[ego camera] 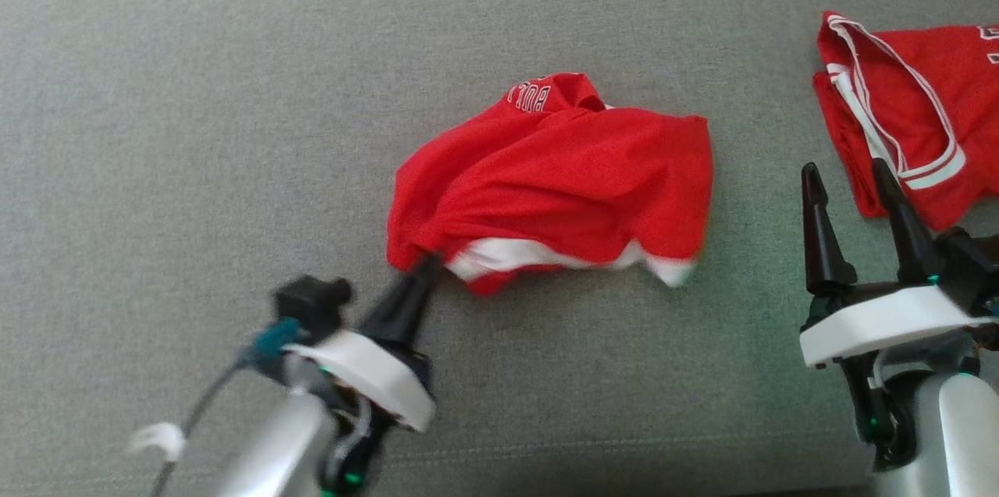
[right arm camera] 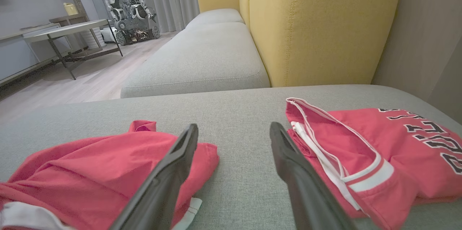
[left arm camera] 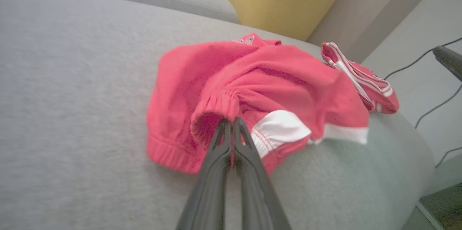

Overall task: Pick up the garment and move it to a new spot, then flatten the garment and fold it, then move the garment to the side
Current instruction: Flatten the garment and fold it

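Two red items lie on the grey sofa seat (ego camera: 195, 130). The task garment (ego camera: 554, 177), a pair of red shorts with white trim at the hem, sits bunched and creased near the middle of the seat. White lettering shows on a fold at its far edge.

Left gripper (left arm camera: 231, 121): jaws pressed together, pinching the gathered elastic waistband (left arm camera: 216, 103) at the near left corner of the garment. The left wrist view shows the fabric puckered round the fingertips. Both that view and the head view are blurred there, so I cannot tell whether the pinched corner is raised off the seat or rests on it.

Right gripper (ego camera: 845, 169): jaws spread, holding nothing. It stands to the right of the garment and apart from it. Its fingertips are just beside the near edge of a red jersey (ego camera: 913, 107), which has white-striped trim and dark lettering and lies well apart from the garment at the right of the seat.

Behind the seat, the right wrist view shows a yellow backrest (right arm camera: 317, 24).
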Controlling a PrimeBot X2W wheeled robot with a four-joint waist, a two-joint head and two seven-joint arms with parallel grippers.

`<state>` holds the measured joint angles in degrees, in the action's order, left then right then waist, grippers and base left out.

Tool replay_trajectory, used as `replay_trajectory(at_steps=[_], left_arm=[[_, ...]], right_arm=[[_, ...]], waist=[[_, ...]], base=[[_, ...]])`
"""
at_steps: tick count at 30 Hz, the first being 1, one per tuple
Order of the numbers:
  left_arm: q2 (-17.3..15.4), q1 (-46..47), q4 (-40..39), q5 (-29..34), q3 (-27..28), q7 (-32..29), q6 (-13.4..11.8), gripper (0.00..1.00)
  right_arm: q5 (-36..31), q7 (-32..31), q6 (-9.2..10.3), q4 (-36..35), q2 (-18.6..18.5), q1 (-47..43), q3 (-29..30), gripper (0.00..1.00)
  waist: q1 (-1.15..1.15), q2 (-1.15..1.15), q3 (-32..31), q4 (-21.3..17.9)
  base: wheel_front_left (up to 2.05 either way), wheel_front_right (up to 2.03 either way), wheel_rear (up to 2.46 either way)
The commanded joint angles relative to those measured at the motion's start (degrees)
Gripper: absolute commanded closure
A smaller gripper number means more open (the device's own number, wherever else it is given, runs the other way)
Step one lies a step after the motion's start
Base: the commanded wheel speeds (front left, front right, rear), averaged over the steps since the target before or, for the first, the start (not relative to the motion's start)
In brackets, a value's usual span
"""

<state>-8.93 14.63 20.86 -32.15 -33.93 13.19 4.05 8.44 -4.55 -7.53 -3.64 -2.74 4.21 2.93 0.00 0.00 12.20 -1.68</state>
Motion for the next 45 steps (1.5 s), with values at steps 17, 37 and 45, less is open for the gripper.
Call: replay_trajectory(at_steps=[17,37,45], left_arm=[[-8.83,-3.66,-8.69,-3.14,8.91,-4.91,-7.61,0.00],[-13.53,-6.32,-21.59,6.01,14.82,1.39,-17.48,0.00],[-15.09,-10.66,-25.95,5.66,14.16,-0.92,-18.21,0.00]], right_arm=[[0.57,0.35,0.04,-0.45,-0.14,2.85,1.04,0.00],[-1.62,-0.39,0.04,-2.33,-0.14,1.33,-0.36,0.00],[-1.12,-1.38,0.04,-3.05,-0.14,-0.77,-1.65,0.00]], waist=[[0.00,0.00,0.67,-0.08],[0.00,0.00,-4.48,0.91],[0.00,0.00,-6.13,0.75]], base=[[0.00,0.00,0.00],[0.00,0.00,0.00],[0.00,0.00,0.00]])
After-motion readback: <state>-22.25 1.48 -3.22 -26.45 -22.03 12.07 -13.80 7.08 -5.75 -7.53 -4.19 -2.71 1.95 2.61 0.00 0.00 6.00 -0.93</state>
